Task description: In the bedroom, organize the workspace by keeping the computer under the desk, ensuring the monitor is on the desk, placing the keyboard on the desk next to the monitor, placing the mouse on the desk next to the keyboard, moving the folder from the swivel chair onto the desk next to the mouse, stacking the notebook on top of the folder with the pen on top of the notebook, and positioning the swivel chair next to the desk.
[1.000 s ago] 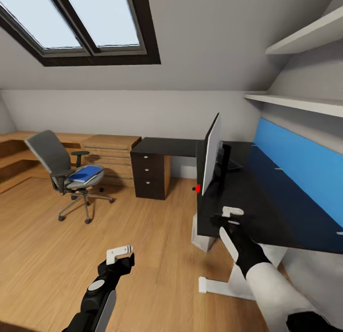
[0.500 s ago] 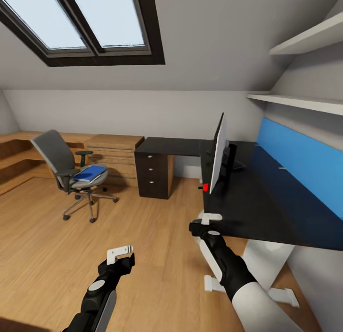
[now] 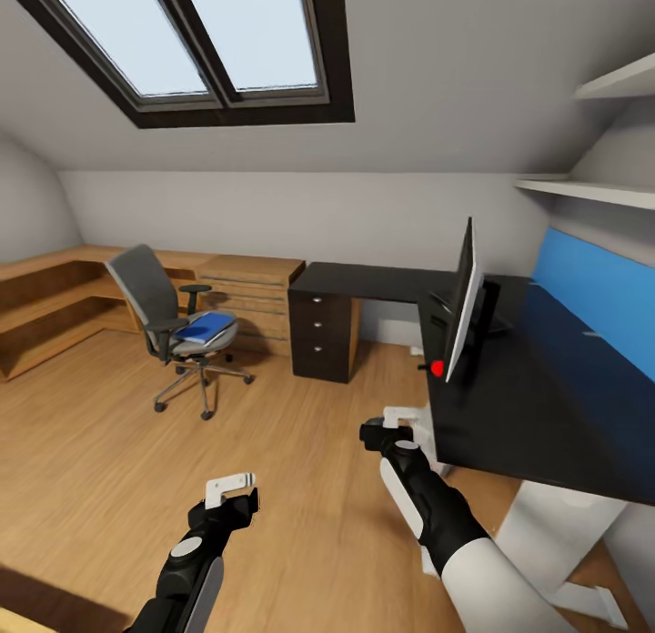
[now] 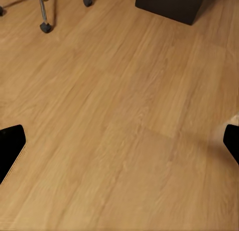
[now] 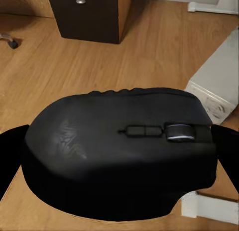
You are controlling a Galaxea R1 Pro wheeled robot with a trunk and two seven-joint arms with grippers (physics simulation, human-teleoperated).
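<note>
Nearest to me, my left gripper [image 3: 229, 489] hangs low over the bare wood floor [image 3: 109, 451], fingers spread apart with nothing between them. A little farther out, my right gripper [image 3: 398, 421] is pinched around the mouse [image 5: 119, 151]. The right wrist camera shows its dark grey shell wedged between the two fingers, scroll wheel [image 5: 180, 131] toward one fingertip, so its long axis runs across from finger to finger.

The relation that matters: the desk [image 3: 546, 406] lies just to the right of that gripper, its glossy black edge close beside the wrist and a touch lower, so I judge the right arm, not the left, is the one to bring the mouse over onto the top. The monitor [image 3: 462, 301] stands edge-on farther along the desk, red dot at its lower corner. I can make out no keyboard, and the monitor may be hiding it.

Well across the room to the left, the swivel chair [image 3: 177, 328] carries the blue folder [image 3: 206, 325] on its seat. I cannot pick out a notebook or pen there.
</note>
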